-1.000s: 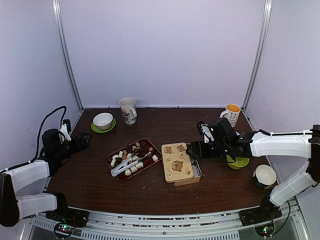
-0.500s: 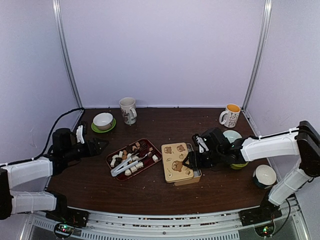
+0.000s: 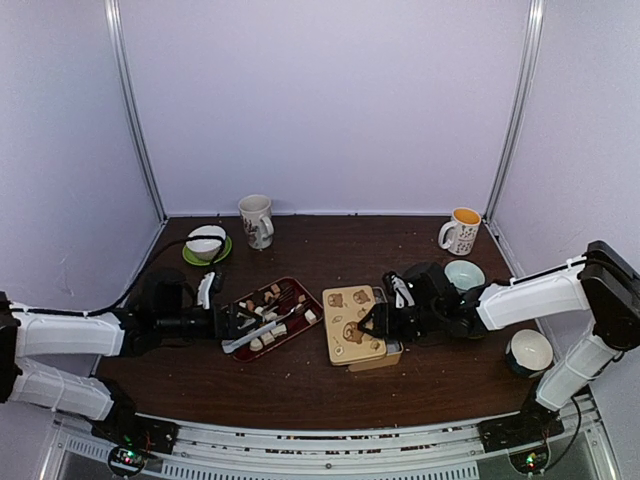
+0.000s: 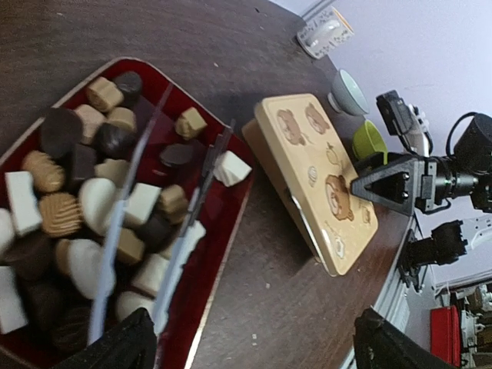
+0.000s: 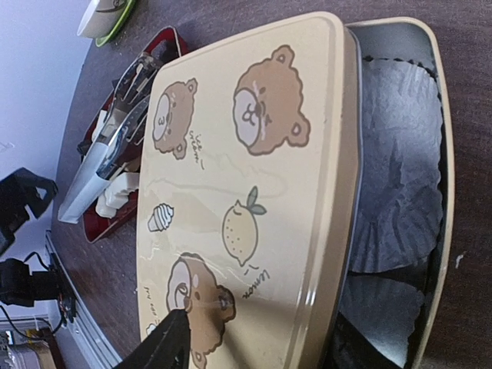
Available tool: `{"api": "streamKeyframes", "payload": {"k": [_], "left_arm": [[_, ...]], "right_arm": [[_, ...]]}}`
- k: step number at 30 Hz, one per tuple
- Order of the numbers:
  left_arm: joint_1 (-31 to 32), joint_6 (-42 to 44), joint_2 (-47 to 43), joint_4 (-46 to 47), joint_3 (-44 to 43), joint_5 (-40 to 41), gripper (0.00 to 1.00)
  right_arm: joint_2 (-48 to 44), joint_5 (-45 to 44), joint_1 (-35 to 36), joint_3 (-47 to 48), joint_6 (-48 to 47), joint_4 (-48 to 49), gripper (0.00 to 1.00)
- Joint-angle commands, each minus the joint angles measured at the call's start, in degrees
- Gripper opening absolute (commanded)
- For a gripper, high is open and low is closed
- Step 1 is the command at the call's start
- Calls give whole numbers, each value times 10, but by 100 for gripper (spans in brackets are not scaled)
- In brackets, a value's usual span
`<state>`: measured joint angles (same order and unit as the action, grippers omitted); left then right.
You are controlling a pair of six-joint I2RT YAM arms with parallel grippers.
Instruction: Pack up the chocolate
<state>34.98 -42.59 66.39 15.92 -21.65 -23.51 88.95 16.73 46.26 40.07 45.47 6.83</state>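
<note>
1. Two grippers sit low over the table. The left gripper [image 4: 254,338] is spread wide at the bottom of the left wrist view, with nothing between its fingers. It is over the near end of the red tray [image 4: 219,254].
2. One finger of the right gripper [image 5: 254,344] shows dark at the bottom edge of the right wrist view, against the lower corner of the bear-printed lid [image 5: 238,177]. The other finger is hard to make out, so I cannot tell whether the lid is actually pinched.
3. All the chocolate [image 4: 77,215] in view, cream and brown pieces alike, lies heaped in the tray at the left of the left wrist view. The silver tongs [image 4: 127,219] rest across the heap, untouched.
4. Most of the tin [image 5: 440,154] is covered by the lid, which sits askew. The strip open along the right of the frame shows only dark paper cups [image 5: 392,154], and these look empty.
5. Judging from this, packing has not begun. The lid needs clearing, the tongs need picking up, and every piece has yet to be moved.
6. The table [image 3: 320,390] is dark brown wood. Toward its upper edge in the top view stand a white mug [image 3: 256,220], a bowl on a green saucer [image 3: 206,242] and an orange-lined mug [image 3: 462,230]. A pale green bowl [image 3: 464,273] and another bowl [image 3: 530,350] sit at the right.
7. Plain lilac walls [image 3: 320,100] with metal posts close in the space.
</note>
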Motion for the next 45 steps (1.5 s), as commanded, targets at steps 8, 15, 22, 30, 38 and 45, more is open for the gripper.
{"api": "streamKeyframes", "payload": {"k": [8,15,22,30,38,45], "left_arm": [[106,-116,199,184,-90,13,90],[122,-160,286,228,-130,-12,87],[125,-164,335,229,-175,-44,78],[127,-177,388,212,-215,-69,61],[128,-184,420,199,-239,-83,55],[128,-191,429,211,-241,-88,47]], "right_arm": [[-11,6,2,-33,36,43,50],[-16,10,-2,-40,39,50,46],[-17,24,-3,-41,41,65,43],[-23,50,-4,-48,57,93,42],[-10,84,-10,-59,79,137,38],[6,127,-16,-79,124,250,29]]}}
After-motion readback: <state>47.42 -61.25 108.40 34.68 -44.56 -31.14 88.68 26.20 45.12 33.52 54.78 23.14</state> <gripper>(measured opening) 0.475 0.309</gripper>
